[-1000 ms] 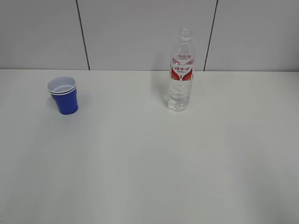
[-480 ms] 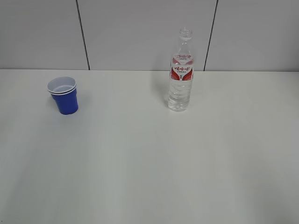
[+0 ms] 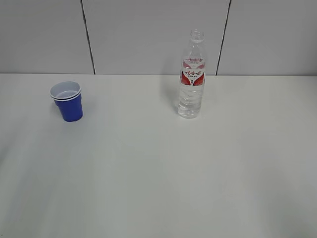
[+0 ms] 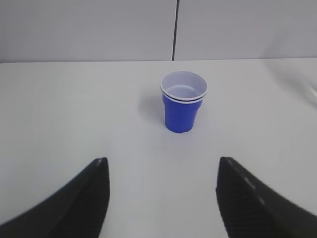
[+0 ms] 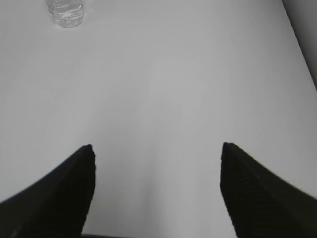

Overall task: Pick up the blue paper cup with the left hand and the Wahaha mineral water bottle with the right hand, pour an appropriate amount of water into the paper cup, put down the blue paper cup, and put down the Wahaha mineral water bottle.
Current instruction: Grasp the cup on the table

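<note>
While both pincers stand apart and hold nothing, the white bench [image 3: 158, 173] carries one blue cup [image 3: 67, 100] at far left and one uncapped water bottle [image 3: 191, 74] upright right of centre — well apart. Left pincer [image 4: 161, 168] faces the cup; right pincer [image 5: 157, 148] sits well short of the bottle. Cup and bottle have not shifted since earlier.

Only the fingers of each gripper show. The left hand [image 4: 162, 171] has two broad matte black fingers [image 4: 81, 201] with ribbed inner faces and blunt tips. The right hand [image 5: 157, 156] has the same black, wedge-shaped fingers [image 5: 257, 193], faintly ridged along their inner edges.
</note>
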You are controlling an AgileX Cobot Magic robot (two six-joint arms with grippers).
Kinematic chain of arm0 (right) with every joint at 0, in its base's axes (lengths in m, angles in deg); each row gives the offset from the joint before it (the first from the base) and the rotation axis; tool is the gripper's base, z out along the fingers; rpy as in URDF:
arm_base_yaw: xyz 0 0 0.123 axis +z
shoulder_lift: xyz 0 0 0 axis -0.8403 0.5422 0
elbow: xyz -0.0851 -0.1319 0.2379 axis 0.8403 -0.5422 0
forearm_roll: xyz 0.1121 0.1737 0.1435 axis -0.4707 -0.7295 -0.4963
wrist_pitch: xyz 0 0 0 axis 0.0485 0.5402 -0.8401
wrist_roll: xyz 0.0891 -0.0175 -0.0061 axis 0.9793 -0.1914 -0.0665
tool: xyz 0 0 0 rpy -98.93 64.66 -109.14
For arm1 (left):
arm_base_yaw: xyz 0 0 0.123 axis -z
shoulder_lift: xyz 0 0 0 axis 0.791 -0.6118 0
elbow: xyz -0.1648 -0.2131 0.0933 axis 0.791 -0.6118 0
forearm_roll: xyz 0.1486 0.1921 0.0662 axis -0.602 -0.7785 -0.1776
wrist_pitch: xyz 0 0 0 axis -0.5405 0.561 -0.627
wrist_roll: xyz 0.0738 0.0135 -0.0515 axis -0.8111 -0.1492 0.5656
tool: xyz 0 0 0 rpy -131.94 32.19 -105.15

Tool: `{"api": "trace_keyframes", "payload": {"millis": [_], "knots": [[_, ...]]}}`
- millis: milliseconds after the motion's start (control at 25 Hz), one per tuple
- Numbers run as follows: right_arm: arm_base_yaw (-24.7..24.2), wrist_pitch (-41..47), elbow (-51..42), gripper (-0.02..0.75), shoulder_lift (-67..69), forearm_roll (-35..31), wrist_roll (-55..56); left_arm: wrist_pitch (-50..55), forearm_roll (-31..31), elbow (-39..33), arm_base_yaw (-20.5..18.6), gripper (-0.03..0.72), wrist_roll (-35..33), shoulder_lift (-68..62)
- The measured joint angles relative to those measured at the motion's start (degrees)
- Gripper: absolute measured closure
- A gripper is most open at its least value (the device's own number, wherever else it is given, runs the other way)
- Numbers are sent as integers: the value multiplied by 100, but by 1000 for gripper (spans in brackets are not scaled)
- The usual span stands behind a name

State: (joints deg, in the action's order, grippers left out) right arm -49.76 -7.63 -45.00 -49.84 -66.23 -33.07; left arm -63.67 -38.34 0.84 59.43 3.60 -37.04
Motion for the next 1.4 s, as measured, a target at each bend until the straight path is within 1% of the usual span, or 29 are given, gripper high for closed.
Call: {"api": "trace_keyframes", "payload": {"millis": [80,200,280,440,600,880,1080,1280,1400], "knots": [[0,0,0,150,0,0,0,-329,-21,0,0,157,0,-332],[0,0,0,150,0,0,0,-896,-124,0,0,99,0,-897],[0,0,0,150,0,0,0,-1319,-171,0,0,74,0,-1274],[0,0,0,150,0,0,0,-2206,-430,0,0,61,0,-2056],[0,0,0,150,0,0,0,-3166,-864,0,0,60,0,-2828],[0,0,0,150,0,0,0,-4434,-1078,109,0,59,0,-4149],[0,0,0,150,0,0,0,-4715,-1227,468,0,59,0,-4888],[0,0,0,150,0,0,0,-4677,-1227,965,0,59,0,-5431],[0,0,0,150,0,0,0,-4563,-1205,1205,0,32,0,-5704]]}}
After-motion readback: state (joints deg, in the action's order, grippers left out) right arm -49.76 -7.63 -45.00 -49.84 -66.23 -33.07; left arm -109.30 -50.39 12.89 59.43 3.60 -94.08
